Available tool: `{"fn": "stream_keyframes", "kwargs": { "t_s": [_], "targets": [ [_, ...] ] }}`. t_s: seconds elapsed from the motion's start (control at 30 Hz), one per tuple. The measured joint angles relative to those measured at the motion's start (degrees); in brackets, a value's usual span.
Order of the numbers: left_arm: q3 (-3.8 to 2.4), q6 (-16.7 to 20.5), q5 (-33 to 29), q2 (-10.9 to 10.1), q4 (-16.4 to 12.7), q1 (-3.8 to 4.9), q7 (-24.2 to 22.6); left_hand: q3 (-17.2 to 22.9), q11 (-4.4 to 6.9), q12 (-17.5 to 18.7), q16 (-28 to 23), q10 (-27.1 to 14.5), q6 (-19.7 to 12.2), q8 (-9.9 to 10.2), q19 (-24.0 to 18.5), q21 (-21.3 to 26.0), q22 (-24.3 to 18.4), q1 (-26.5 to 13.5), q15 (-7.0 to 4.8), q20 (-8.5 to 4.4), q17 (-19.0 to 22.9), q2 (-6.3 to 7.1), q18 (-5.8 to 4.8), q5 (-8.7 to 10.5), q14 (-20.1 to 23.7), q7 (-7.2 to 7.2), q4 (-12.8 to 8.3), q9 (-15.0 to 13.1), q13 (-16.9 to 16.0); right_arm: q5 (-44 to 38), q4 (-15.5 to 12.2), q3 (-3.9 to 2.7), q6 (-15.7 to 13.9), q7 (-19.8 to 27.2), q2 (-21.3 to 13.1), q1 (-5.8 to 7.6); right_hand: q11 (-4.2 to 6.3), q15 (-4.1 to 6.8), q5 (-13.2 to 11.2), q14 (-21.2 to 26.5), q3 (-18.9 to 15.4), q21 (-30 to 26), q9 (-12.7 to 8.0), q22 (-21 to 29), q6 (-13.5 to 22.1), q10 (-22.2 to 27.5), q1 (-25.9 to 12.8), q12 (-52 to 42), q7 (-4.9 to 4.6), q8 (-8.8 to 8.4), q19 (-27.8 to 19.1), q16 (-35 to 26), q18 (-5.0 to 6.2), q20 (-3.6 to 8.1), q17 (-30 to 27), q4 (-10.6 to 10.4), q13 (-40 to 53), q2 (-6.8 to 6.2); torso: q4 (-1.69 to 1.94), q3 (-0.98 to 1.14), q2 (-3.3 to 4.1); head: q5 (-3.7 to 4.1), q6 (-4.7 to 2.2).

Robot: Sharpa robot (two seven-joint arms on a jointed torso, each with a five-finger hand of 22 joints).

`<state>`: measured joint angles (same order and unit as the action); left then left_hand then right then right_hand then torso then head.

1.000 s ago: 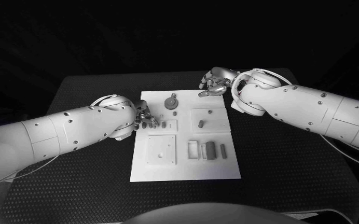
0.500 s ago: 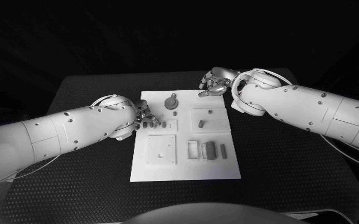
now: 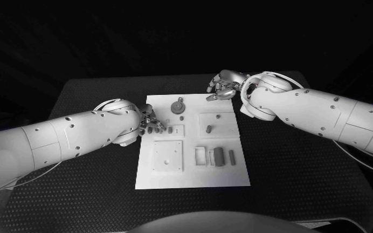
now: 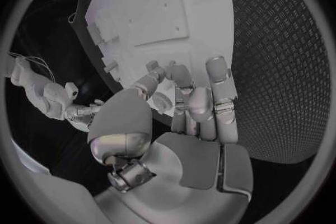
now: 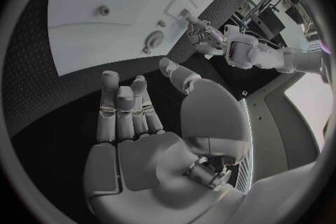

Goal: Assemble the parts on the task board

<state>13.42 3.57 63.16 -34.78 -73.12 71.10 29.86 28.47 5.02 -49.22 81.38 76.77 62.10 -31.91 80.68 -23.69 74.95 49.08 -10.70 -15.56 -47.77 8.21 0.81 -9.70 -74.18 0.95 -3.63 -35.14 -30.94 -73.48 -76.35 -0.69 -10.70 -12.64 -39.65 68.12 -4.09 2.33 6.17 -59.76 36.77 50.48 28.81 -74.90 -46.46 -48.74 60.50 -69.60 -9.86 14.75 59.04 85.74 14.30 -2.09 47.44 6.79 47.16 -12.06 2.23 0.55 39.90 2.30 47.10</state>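
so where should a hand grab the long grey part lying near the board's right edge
Pinch the long grey part across its narrow width, about mid-length, coming straight down from above. It lies flat on the board with its length running away from the robot, so its long sides seem the easiest faces to reach. The open right hand is probably the better placed.

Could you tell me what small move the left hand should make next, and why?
Probably a slight close of the fingers to secure a grip before lifting. The left hand sits at the left edge of the task board, its fingers bent over small parts there. Whether it already holds one cannot be told. The right hand hovers off the board's far corner, holding nothing.
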Motion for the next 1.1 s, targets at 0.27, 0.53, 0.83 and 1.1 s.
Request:
{"fn": "stream_keyframes", "kwargs": {
  "t_s": [0.27, 0.53, 0.83, 1.1],
  "targets": [
    [0.00, -0.3, -0.1, -0.3, -0.6, 0.00, -0.1, -0.5, 0.00, 0.0, 0.0, 0.0, 0.1, 0.0, 0.0, 0.0, 0.0, 0.5, -0.14, 0.01, 0.0, -0.08, 0.00, 0.00, -0.2, -0.10, -1.1, -0.1, 0.0, 0.0, 0.0, 0.00, 0.0, 0.0, 0.0, 0.00, 0.00, 0.00, 0.0, 0.0, 0.0, 0.0, -0.1, 0.0, 0.0, 0.0, 0.0, 0.0, 0.05, 0.00, 0.0, 0.0, 0.00, 0.00, 0.0, 0.0, 0.0, 0.00, 0.02, -0.02, -0.01, 0.02, 0.02],
    [0.00, -0.1, -1.3, -1.0, -0.6, 0.00, -0.6, -0.8, 0.00, 0.0, 0.0, -0.4, 0.0, 0.0, 0.0, 0.3, 0.0, -3.5, -0.19, 0.01, 0.0, 5.22, 0.00, 6.66, -0.1, 0.00, 5.0, -0.3, 0.1, 0.0, 0.0, 0.00, 0.0, 0.0, -0.1, 0.00, 0.00, 0.00, 0.0, 0.0, 0.0, 0.0, -0.1, 0.0, 0.2, 0.0, 0.0, 0.0, 0.00, 0.00, 0.0, 0.0, 0.00, 0.00, 0.0, 0.0, 0.0, 0.00, 0.02, -0.02, -0.01, 0.09, -0.01],
    [-0.09, 0.7, -3.6, -1.7, -0.7, 0.00, -1.1, -2.7, 0.21, 0.0, 0.0, -0.6, -0.5, 0.0, -0.2, 0.6, 0.0, -5.4, -0.54, -0.20, -0.2, 6.72, 0.00, 6.66, 0.3, -0.04, 7.3, -0.6, 0.0, 0.0, 0.0, 0.00, 0.0, 0.0, -0.1, 0.00, 0.00, 0.00, 0.0, 0.0, 0.0, 0.0, 0.0, 0.0, 0.2, 0.0, 0.0, 0.0, 0.01, 0.00, 0.0, 0.0, 0.00, 0.00, 0.0, 0.0, 0.0, 0.00, -0.01, -0.01, -0.01, 0.13, -0.13],
    [-0.42, 1.0, -4.3, -2.4, -1.2, -0.01, -1.3, -3.0, 0.21, 0.0, 0.0, -0.6, -0.5, 0.0, -0.3, 0.6, 0.0, -5.4, -0.54, -0.11, -0.3, 6.71, 0.00, 6.66, 0.3, -0.05, 8.6, -0.8, -0.1, 0.0, 0.0, 0.00, 0.0, 0.0, -0.1, 0.00, 0.00, 0.00, 0.0, 0.0, 0.0, 0.0, 0.0, 0.0, 0.2, 0.0, 0.0, 0.0, 0.05, 0.00, 0.0, 0.0, 0.00, -0.04, 0.0, 0.0, 0.0, 0.00, -0.02, 0.01, -0.01, 0.14, -0.14]
  ]
}}
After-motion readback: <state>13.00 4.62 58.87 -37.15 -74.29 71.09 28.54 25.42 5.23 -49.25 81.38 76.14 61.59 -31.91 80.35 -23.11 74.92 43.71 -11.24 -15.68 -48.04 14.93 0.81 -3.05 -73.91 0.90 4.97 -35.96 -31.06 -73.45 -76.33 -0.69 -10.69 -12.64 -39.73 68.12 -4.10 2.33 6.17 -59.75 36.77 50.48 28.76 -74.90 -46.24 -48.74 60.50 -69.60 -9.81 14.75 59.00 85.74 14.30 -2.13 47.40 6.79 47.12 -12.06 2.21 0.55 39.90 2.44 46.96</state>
